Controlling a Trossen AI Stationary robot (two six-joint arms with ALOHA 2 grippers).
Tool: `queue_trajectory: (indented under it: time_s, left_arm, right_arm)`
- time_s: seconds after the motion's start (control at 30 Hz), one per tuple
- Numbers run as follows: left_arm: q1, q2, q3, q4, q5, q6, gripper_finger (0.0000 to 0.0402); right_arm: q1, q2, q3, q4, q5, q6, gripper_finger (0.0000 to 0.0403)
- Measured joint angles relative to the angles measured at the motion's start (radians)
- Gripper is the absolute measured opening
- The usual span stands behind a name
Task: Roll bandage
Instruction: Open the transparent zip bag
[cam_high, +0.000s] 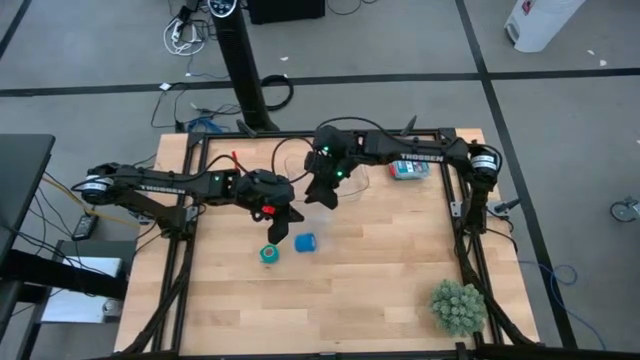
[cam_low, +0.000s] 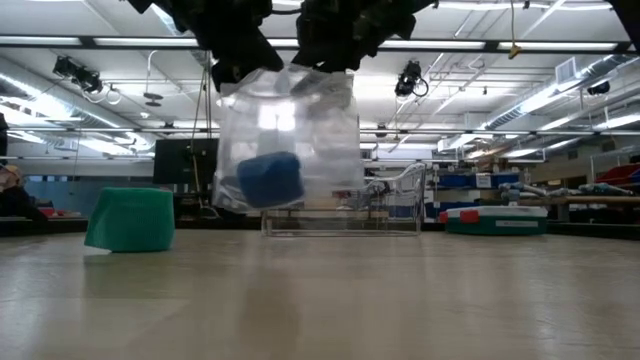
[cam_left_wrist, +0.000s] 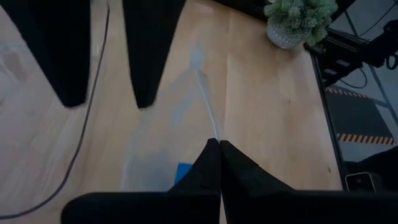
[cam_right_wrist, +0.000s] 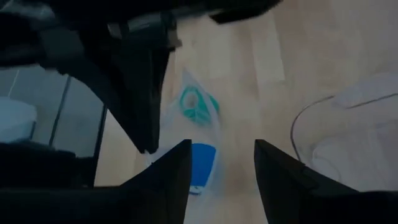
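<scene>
The teal-green bandage (cam_high: 270, 253) is a small coil standing on its end on the table, left of the bag in the low view (cam_low: 130, 218). A clear plastic bag (cam_low: 290, 130) hangs between the two arms with a blue roll (cam_low: 270, 178) inside it. My left gripper (cam_left_wrist: 217, 144) is shut on the bag's upper edge, above and just right of the coil (cam_high: 284, 220). My right gripper (cam_right_wrist: 221, 155) stands open at the bag's top (cam_high: 325, 197), and I cannot tell whether it touches the plastic. My left gripper pinches a thin upper edge of the clear bag (cam_left_wrist: 211, 127) between its two fingertips, slanting down from the table's left side. The bag hangs below the fingers, clear of the table, with the blue roll in its bottom.
A clear container (cam_low: 340, 210) stands behind the bag toward the far edge. A teal and red box (cam_high: 408, 170) lies at the far right. A small potted plant (cam_high: 458, 305) sits in the near right corner. Bare wood lies along the near edge.
</scene>
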Motion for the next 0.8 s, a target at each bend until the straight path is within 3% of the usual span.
queue_trajectory:
  time_s: [0.53, 0.6, 0.73, 0.8]
  left_arm:
    - [0.000, 0.000, 0.000, 0.061, -0.035, 0.002, 0.0000]
    - [0.000, 0.000, 0.000, 0.059, -0.036, 0.002, 0.0000]
    - [0.000, 0.000, 0.000, 0.057, -0.036, 0.003, 0.0000]
    - [0.000, 0.000, 0.000, 0.047, -0.036, 0.003, 0.0000]
  right_arm:
    - [0.015, 0.037, -0.009, -0.050, 0.015, -0.060, 0.0146]
    - [0.015, 0.045, -0.011, -0.069, 0.012, -0.062, 0.0120]
    - [0.013, 0.051, -0.011, -0.069, -0.015, -0.082, 0.0024]
    - [0.012, 0.051, -0.011, -0.067, -0.009, -0.102, 0.0011]
